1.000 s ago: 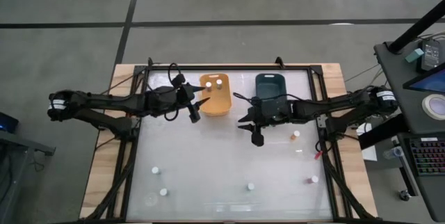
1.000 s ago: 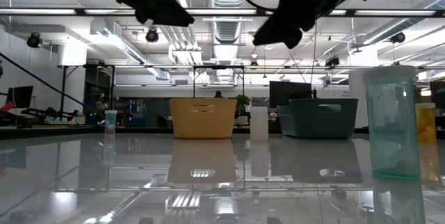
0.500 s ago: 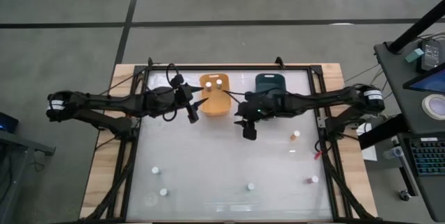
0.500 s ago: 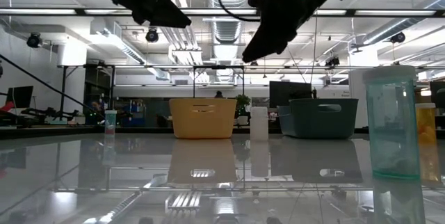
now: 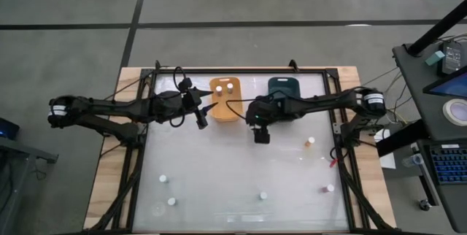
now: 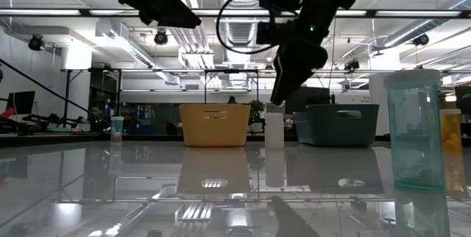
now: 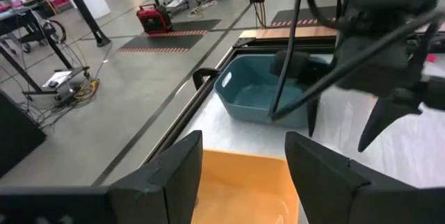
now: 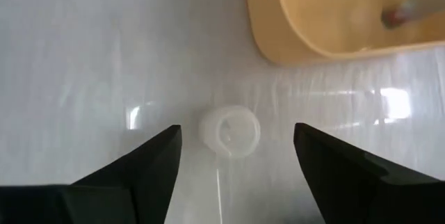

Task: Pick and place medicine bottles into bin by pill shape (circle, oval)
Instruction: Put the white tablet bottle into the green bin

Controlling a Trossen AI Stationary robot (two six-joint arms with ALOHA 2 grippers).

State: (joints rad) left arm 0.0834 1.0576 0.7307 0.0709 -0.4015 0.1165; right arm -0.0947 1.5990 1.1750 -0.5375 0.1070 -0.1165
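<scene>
My right gripper (image 5: 260, 136) points down, open, over the table between the orange bin (image 5: 226, 99) and the teal bin (image 5: 283, 89). In the right wrist view its fingers stand on either side of a white-capped medicine bottle (image 8: 230, 131), above it and apart from it. That bottle (image 6: 274, 130) stands upright on the table below the gripper (image 6: 282, 93). My left gripper (image 5: 202, 116) hangs open and empty by the orange bin's left side (image 7: 243, 144). Two white-capped bottles (image 5: 225, 87) stand in the orange bin.
Loose bottles stand on the table: an orange one (image 5: 310, 141) at the right, two (image 5: 167, 190) near the front left, one (image 5: 263, 195) at the front middle, one (image 5: 327, 188) at the front right. A large bottle (image 6: 416, 130) stands close to the low camera.
My right gripper has come down and has tipped until its fingers point down over the white-capped bottle. The bottle has stayed where it was.
</scene>
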